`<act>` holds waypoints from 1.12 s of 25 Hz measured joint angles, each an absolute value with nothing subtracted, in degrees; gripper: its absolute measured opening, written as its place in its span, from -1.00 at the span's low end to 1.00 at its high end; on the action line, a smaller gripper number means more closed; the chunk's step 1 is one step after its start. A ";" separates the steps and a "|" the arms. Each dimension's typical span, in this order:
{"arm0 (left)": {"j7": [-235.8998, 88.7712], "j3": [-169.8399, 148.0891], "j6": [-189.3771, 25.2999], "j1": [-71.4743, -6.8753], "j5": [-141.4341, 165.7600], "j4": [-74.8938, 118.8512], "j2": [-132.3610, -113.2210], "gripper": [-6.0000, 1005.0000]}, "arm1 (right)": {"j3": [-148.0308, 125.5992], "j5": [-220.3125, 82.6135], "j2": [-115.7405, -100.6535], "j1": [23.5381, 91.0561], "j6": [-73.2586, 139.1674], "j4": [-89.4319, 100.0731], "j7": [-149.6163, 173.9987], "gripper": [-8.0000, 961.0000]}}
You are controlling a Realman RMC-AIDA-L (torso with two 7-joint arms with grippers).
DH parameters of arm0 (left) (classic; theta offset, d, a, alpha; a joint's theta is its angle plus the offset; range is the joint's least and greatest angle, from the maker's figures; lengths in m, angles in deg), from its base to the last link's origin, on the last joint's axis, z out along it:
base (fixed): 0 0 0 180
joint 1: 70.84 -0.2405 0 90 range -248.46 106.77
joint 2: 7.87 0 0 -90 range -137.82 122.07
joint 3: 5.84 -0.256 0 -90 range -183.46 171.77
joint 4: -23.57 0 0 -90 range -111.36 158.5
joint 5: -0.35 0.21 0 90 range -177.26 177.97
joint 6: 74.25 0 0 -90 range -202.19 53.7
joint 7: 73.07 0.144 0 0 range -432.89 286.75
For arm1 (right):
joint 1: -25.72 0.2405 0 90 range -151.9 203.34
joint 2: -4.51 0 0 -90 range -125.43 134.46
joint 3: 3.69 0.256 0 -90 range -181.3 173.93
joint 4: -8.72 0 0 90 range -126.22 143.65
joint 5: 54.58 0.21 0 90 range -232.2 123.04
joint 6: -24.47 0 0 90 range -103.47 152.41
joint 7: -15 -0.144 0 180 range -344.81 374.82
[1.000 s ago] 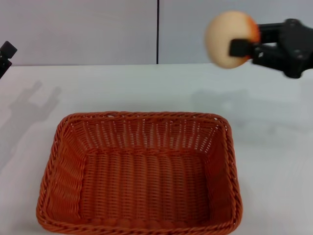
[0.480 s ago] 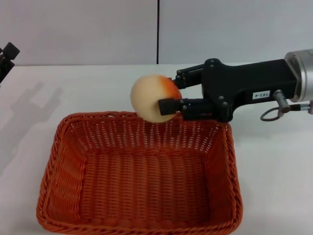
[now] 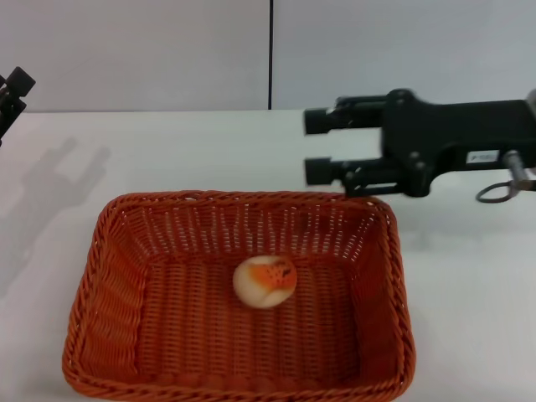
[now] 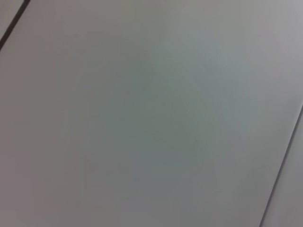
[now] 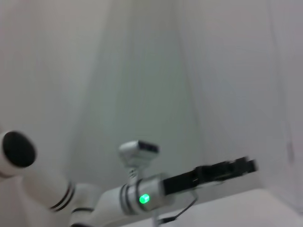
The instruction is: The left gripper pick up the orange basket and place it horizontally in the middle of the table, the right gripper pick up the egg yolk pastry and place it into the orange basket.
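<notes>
Change since earlier frame: egg yolk pastry (image 3: 265,281) no longer sits between the right gripper's fingers; it now lies inside the orange basket (image 3: 109,276), and the gripper has drawn back toward the right of the head view.
Egg yolk pastry: rests on the woven floor of the basket, a little behind its centre, clear of all four walls; cream body with the orange-brown top turned up and toward the right.
Orange basket: stands upright on the table (image 3: 469,318), long side across the frame, filling the lower centre of the head view; its near rim runs along the bottom edge of the frame.
Right gripper (image 3: 316,146): hangs above the table just behind the basket's far right corner, fingers pointing toward the left of the frame; jaws apart, nothing between them.
Right arm: black body reaches in from the right edge of the head view, with a grey cable loop (image 3: 497,193) hanging below it.
Left gripper (image 3: 10,99): only a black tip shows at the upper left edge of the head view, well apart from the basket; whether its jaws are apart or together cannot be told.
Left wrist view: only a plain pale surface.
Right wrist view: the left arm (image 5: 137,196) shows far off in the lower part of the frame, silver-grey with a green light.
</notes>
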State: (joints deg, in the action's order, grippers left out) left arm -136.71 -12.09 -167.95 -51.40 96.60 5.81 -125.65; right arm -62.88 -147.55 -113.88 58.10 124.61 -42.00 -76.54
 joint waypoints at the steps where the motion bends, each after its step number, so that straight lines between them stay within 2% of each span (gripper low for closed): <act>1: -136.74 -12.08 -167.96 -51.30 96.48 5.81 -125.66 0.33 | -61.68 -147.50 -114.01 57.42 124.64 -42.26 -76.19 0.36; 3: -136.74 -12.08 -167.97 -51.29 96.48 5.81 -125.66 0.33 | -58.71 -147.20 -114.16 55.90 124.67 -42.20 -74.55 0.42; 8: -136.76 -11.77 -168.33 -51.24 96.39 5.81 -125.70 0.33 | -50.55 -140.32 -114.23 50.15 124.71 -36.38 -63.68 0.42; 18: -136.18 -11.46 -169.10 -51.90 91.51 6.20 -125.80 0.33 | -29.26 -116.68 -114.23 38.94 125.38 -12.20 -29.12 0.42; 22: -134.50 -11.41 -169.05 -52.33 88.14 7.49 -125.93 0.33 | -19.66 -106.64 -114.31 37.01 127.22 -2.39 -23.88 0.42; 28: -128.37 -9.59 -169.30 -53.56 81.19 12.77 -125.95 0.33 | -15.28 -104.71 -114.40 36.00 127.70 0.47 -23.47 0.42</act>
State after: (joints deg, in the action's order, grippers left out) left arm -128.37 -9.59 -169.30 -53.56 81.19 12.77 -125.95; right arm -15.28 -104.71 -114.40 36.00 127.70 0.47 -23.47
